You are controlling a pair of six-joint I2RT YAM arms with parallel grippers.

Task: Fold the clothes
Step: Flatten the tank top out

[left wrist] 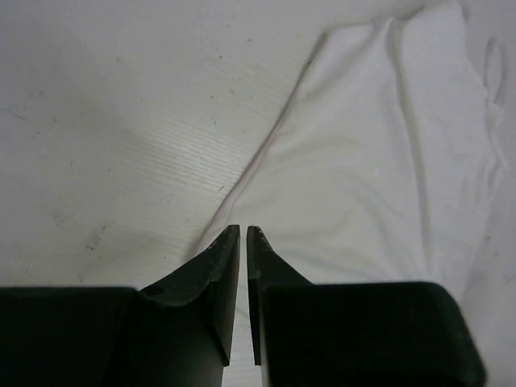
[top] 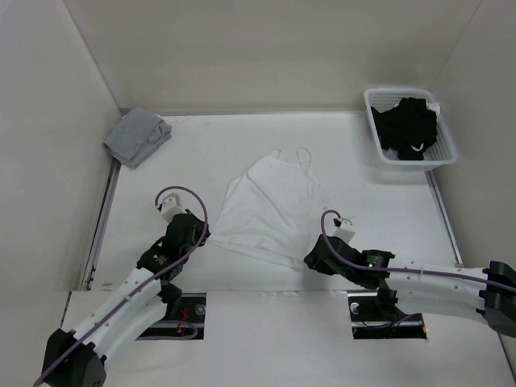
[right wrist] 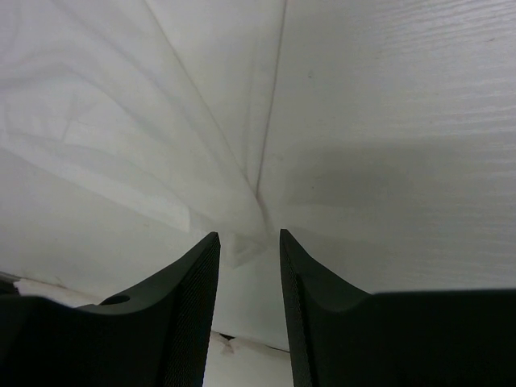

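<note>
Top external view: the left tool (top: 199, 235), jaws narrowed to a slit, sits at the lower-left hem corner of the thin white sleeveless camisole (top: 270, 211), which lies flat mid-frame. The right tool (top: 311, 260) stands partly open over the lower-right corner. A shallow pinch could slip and skew the fold. The bench (top: 363, 201) is white, boxed by white walls (top: 242, 56).

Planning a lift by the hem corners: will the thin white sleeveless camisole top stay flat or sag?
Probably sag: the thin white camisole top lies limp with soft creases, so it looks floppy. Likely very light, the fabric being thin. Its narrow loop straps may dangle.
</note>
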